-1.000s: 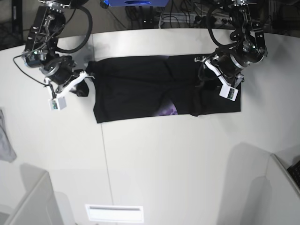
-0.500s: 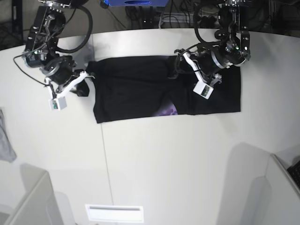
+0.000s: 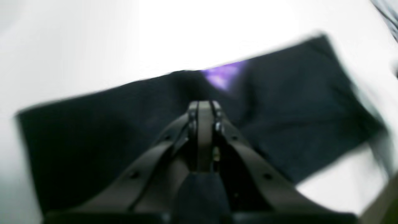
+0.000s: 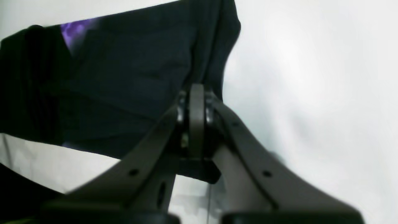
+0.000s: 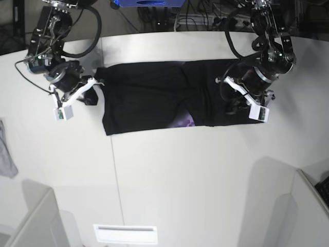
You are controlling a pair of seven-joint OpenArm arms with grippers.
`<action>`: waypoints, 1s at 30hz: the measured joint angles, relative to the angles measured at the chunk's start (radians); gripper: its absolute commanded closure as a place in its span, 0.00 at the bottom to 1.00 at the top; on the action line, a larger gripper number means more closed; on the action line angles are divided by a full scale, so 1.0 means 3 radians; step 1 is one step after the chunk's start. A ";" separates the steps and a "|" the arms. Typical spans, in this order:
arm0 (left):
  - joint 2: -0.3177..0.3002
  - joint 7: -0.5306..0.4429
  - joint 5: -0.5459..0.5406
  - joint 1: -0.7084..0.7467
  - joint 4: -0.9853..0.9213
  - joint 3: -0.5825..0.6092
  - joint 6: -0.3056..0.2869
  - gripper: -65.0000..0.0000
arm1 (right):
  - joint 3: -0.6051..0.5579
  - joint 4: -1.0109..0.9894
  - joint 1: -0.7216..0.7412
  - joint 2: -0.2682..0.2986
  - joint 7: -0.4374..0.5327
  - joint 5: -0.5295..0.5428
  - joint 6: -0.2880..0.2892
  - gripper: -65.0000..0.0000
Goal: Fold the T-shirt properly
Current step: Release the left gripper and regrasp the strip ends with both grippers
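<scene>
The black T-shirt (image 5: 149,98) lies spread flat across the back of the white table (image 5: 180,175). A bit of purple print (image 5: 185,122) shows at its front edge. My left gripper (image 5: 230,107) hovers over the shirt's right part. In the blurred left wrist view it (image 3: 203,105) is shut above the cloth (image 3: 93,140), with nothing seen between the fingers. My right gripper (image 5: 92,96) is at the shirt's left edge. In the right wrist view it (image 4: 196,88) is shut where the folds of cloth (image 4: 130,62) run together.
A small grey cloth (image 5: 5,154) lies at the table's left edge. Cables (image 5: 205,20) and a blue box (image 5: 149,2) sit behind the table. White panels stand at the front left (image 5: 36,221) and front right (image 5: 308,206).
My left gripper swung left over the shirt's middle, then came back right and nearer the front edge. The right gripper and the shirt's outline have not moved.
</scene>
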 measured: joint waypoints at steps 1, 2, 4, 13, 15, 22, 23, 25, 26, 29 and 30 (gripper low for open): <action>0.0000 -0.0008 0.0009 -0.0065 -0.0048 -0.0001 0.0067 1.00 | 0.0001 0.0000 -0.0001 0.0001 0.0003 -0.0001 0.0000 1.00; -0.0001 -0.0014 -0.0013 -0.0142 -0.0108 0.0005 0.0094 1.00 | 0.0001 0.0000 0.0001 0.0004 0.0001 -0.0001 0.0000 1.00; 0.0000 -0.0028 -0.0005 -0.0290 -0.0226 0.0027 0.0098 1.00 | 0.0001 0.0000 0.0013 0.0000 0.0004 -0.0001 0.0000 1.00; 0.0006 -0.0039 -0.0003 -0.0771 -0.1054 0.0603 0.0497 1.00 | 0.0001 -0.0003 0.0017 -0.0001 0.0004 0.0001 0.0000 1.00; 0.0008 -0.0053 -0.0008 -0.0837 -0.1139 0.0721 0.0500 1.00 | 0.0001 -0.0003 0.0015 -0.0001 0.0004 0.0001 0.0000 1.00; 0.0130 -0.0050 -0.0001 -0.0945 -0.1569 0.0774 0.0509 1.00 | 0.0001 -0.0003 0.0017 0.0000 0.0004 0.0000 0.0000 1.00; 0.0127 -0.0048 -0.0005 -0.0922 -0.1534 0.0745 0.0510 1.00 | 0.0001 -0.0003 0.0015 0.0005 0.0004 0.0000 0.0000 1.00; 0.0117 -0.0025 0.0008 -0.0879 -0.1352 0.0666 0.0510 1.00 | 0.0009 -0.0003 0.0015 0.0006 0.0001 0.0001 0.0000 1.00; 0.0107 -0.0032 -0.0009 -0.0844 -0.1207 0.0614 0.0509 1.00 | 0.0010 -0.0003 0.0017 0.0006 0.0004 0.0031 0.0000 1.00; 0.0089 -0.0075 -0.0053 -0.0673 -0.0680 0.0345 0.0486 1.00 | 0.0023 -0.0003 0.0024 0.0022 -0.0003 0.0401 0.0000 1.00; 0.0085 -0.0089 -0.0072 -0.0567 -0.0514 0.0223 0.0467 1.00 | 0.0024 -0.0003 0.0024 0.0037 -0.0022 0.0579 -0.0001 1.00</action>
